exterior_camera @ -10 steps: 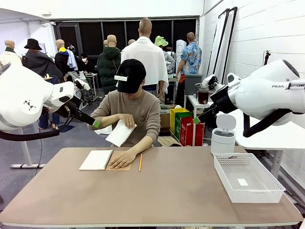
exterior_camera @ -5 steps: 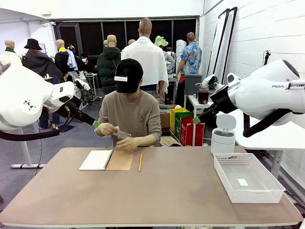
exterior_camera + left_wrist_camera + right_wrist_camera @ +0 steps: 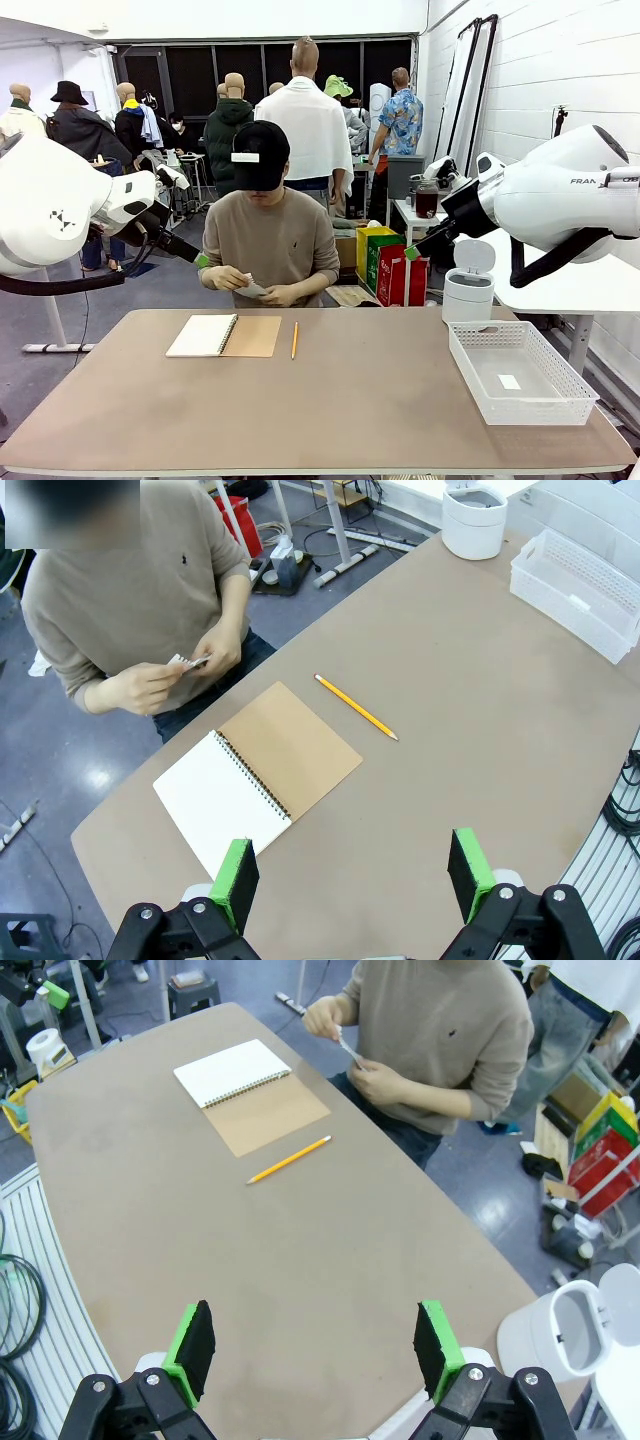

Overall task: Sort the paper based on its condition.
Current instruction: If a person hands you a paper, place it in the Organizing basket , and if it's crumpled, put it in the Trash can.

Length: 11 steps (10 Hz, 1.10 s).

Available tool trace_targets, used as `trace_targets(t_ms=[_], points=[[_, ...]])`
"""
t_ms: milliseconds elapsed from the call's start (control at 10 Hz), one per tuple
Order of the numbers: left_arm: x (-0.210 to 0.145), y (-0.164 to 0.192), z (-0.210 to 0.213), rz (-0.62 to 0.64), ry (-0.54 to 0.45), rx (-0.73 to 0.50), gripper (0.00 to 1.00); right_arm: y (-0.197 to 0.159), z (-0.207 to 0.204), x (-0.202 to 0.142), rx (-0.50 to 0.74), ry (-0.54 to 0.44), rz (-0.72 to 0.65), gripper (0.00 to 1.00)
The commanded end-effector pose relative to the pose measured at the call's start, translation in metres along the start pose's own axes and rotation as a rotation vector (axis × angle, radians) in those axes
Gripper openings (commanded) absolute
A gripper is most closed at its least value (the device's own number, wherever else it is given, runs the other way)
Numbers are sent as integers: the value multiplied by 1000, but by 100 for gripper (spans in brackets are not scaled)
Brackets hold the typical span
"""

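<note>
Across the middle of the room stretches the long brown rounded table (image 3: 350,400), with me on the near side and a person in a beige sweatshirt and black cap (image 3: 270,235) seated at the far side.

My two white arms hang raised at either side, well above the tabletop. My left tool (image 3: 352,855) has its green-padded fingers spread wide with nothing between them, only bare table below. My right tool (image 3: 315,1335) is spread just as wide and holds nothing either.

At my right end of the table sits a white plastic lattice basket (image 3: 535,408), rectangular and shallow, with one small white rectangle (image 3: 509,381) lying on its floor.

Toward the far edge, in front of the person, lies an open spiral notebook with a brown kraft cover (image 3: 222,335), a blank white page showing beside the folded-out cover. Just beside it, on the cover's side and not touching it, lies a slim yellow pencil (image 3: 294,340).

Smallest is the paper (image 3: 252,290): a white piece, folded or crumpled small, held between one hand (image 3: 228,279) and the other hand (image 3: 280,295) of the person, just beyond the far table edge and near the notebook.
</note>
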<state>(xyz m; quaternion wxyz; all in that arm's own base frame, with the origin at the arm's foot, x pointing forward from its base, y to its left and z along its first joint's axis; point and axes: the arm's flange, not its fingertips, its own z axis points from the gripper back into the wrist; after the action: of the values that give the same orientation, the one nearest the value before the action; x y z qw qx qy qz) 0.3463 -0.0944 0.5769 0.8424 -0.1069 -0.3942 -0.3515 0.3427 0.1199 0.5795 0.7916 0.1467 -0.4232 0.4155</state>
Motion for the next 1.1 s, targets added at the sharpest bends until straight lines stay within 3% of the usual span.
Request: trace_targets(t_ms=[0,1000], points=[[-1,-1,1,-7,-1,-13,100,0,0,0,3,-1,1,100],[-1,-1,1,-7,-1,-13,100,0,0,0,3,-1,1,100]])
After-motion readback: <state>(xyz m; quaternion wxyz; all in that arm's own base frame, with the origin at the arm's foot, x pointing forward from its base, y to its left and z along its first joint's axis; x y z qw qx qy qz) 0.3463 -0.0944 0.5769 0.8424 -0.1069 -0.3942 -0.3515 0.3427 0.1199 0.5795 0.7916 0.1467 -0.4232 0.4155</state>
